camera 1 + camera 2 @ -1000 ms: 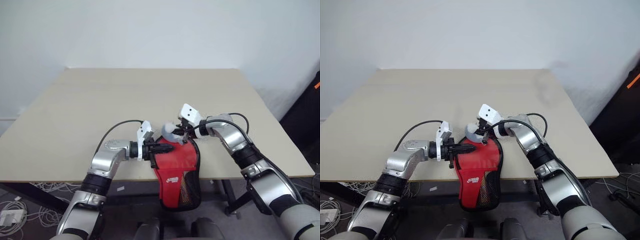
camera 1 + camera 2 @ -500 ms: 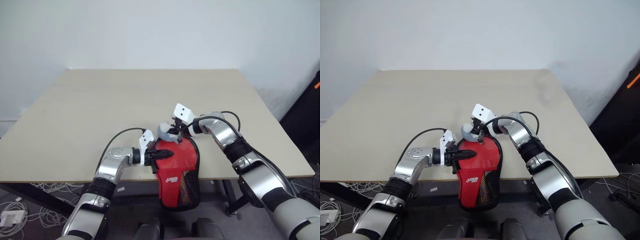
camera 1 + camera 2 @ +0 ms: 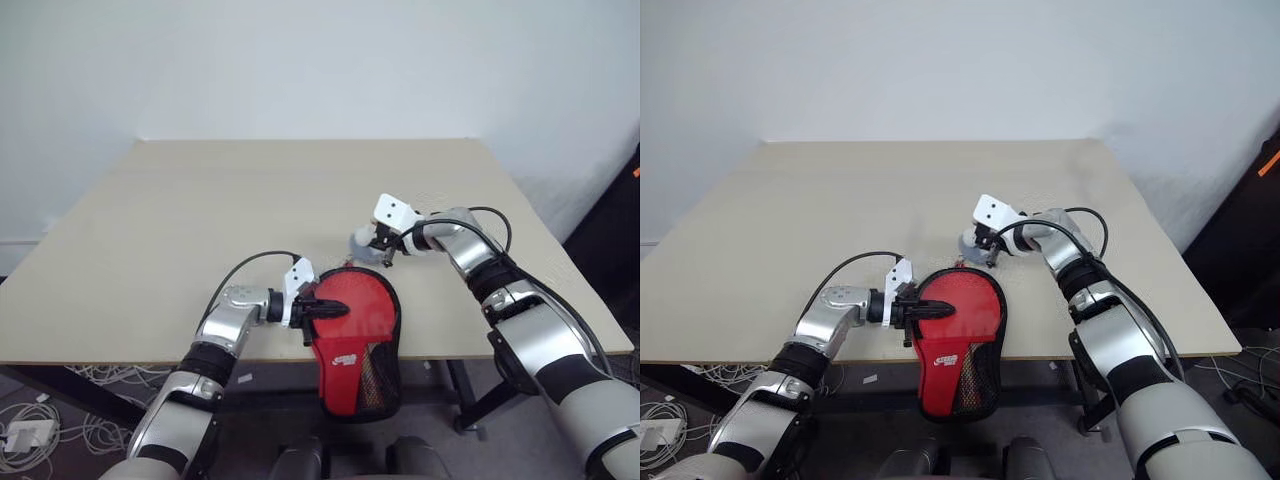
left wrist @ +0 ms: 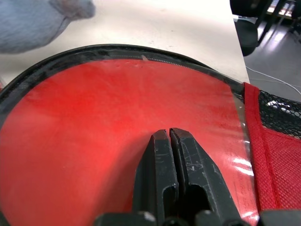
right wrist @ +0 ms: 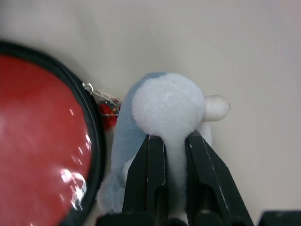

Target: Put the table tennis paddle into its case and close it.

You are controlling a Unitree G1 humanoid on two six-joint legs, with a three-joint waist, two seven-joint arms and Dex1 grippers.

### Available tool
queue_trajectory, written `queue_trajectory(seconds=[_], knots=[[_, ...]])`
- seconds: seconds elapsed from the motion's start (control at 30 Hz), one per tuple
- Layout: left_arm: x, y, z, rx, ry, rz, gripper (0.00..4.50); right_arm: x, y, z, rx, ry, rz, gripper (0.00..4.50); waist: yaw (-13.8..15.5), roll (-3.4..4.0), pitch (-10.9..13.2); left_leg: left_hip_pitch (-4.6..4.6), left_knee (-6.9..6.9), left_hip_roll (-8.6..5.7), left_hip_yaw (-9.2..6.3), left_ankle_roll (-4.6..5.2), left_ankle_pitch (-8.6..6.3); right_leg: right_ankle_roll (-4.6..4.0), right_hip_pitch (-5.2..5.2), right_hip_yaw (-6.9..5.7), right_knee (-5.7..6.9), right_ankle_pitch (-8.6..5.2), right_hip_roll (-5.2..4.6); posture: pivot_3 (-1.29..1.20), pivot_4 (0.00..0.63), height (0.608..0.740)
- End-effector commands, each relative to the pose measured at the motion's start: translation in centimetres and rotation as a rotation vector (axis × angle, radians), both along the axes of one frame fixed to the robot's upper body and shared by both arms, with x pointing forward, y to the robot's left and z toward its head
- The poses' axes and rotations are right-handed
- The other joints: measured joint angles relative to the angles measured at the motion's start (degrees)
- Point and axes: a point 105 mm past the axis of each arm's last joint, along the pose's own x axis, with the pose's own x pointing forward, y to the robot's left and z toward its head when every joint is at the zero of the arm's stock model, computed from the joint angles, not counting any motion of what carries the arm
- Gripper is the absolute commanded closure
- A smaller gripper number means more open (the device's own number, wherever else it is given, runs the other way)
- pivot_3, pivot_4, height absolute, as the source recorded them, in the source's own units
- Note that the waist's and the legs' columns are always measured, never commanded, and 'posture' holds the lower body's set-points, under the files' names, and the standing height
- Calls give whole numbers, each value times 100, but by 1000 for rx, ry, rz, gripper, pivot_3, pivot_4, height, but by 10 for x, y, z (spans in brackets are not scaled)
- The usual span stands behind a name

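Red shows through the clear side of the case (image 3: 355,325), which I take as my landmark: it lies at the near edge of the pale wooden table (image 3: 200,210), its round end on the tabletop and its narrow end, with black mesh and a white logo, hanging over the edge. Black trim with a zip runs around the round end. The red under the clear panel looks like the table tennis paddle (image 4: 108,136) already inside, though I cannot see its handle.

My left gripper (image 3: 335,309) comes in from the case's left side, and its two black fingers (image 4: 162,162) are pressed tight together with nothing between them. Their tips lie over the red round face of the case; I cannot tell whether they touch it or hover just above.

My right gripper (image 5: 175,139) is just beyond the far rim of the case's round end, over the bare table. Its fingers (image 5: 150,160) are clenched on a small grey-blue and white plush charm (image 5: 164,113), squeezing its soft body between them. A short metal chain (image 5: 101,95) with a small red bit runs from the charm to the black rim of the case, beside the zip. The charm is just apart from the rim.
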Motion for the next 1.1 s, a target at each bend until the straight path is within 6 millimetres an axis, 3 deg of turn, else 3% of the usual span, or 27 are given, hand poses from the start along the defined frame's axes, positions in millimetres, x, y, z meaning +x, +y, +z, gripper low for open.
queue_trajectory(seconds=[0.03,0.4,0.53,0.8,1.1], knots=[[-2,4,-14,61,42,-16,4500,7,-12,26,-11,-75,11,4463,-3,4,-2,0,0,0,0,0,0,0,2,0,0,0,0,0,0,739],[1,2,-18,63,34,-25,4500,-12,-53,28,-56,-44,54,4463,13,16,-6,-1,3,-6,-4,2,0,8,12,-6,-1,-5,-6,0,0,739],[-1,0,-21,60,40,-27,4500,-30,-76,24,-88,-18,62,4463,43,17,-6,-2,7,-11,-5,3,-1,31,18,-9,-3,-19,-10,0,0,739],[-4,-3,-24,59,49,-42,4500,-69,-105,23,-125,41,80,4463,50,24,-11,-3,9,-11,0,4,-2,36,26,-10,-6,-22,-14,0,0,739],[-2,-8,-22,57,43,-56,4500,-107,-116,27,-143,96,127,4463,173,22,-11,-6,29,-15,0,21,-16,47,39,-19,-14,-29,-21,0,0,739]])
